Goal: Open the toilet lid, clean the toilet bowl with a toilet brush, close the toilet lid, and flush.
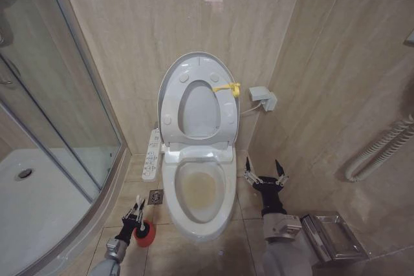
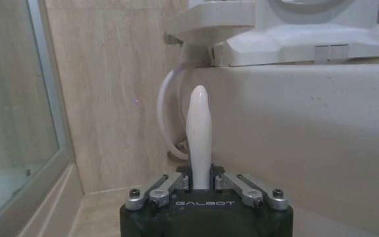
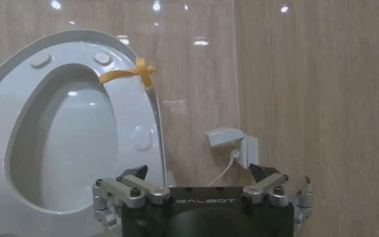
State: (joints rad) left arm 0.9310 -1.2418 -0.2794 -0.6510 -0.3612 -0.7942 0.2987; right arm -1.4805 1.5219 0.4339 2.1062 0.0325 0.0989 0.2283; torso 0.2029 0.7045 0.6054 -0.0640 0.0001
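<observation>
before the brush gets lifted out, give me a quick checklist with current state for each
1. Lid raised, with the seat up against it: ok, both stand upright against the wall.
2. Bowl open and unobstructed: ok, stained inside exposed.
3. Left gripper on the brush handle: ok, fingers shut on the white handle, low, left of the toilet.
4. Brush out of its red holder: not ok, holder sits on the floor under the gripper.
5. Right gripper clear of the bowl: ok, open, beside the toilet's right side, holding nothing.
6. Grip firm enough to lift: cannot tell.
</observation>
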